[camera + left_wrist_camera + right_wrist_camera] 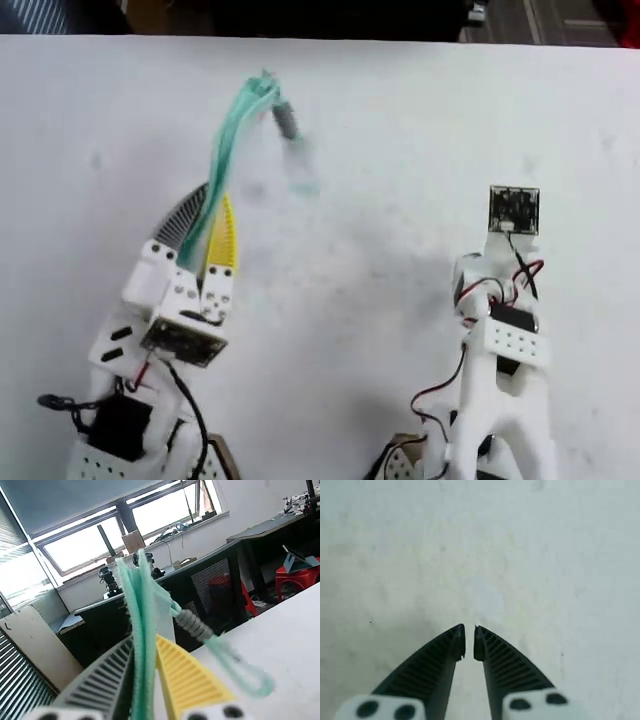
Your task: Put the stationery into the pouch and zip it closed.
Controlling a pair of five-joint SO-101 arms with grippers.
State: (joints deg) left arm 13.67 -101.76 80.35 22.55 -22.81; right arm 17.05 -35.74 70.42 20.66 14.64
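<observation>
Left claw [214,200]: clamped on the thin green pouch [235,125], upper left of the frame.
Right claw [469,641]: tips together over the white desk [400,150], right side.

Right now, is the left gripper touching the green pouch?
Touching. The left wrist view shows the pouch pinched between the left gripper's grey and yellow fingers.

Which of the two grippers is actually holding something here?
The left gripper: its grey and yellow fingers clamp the green pouch. The right gripper has nothing between its black fingers.
</observation>
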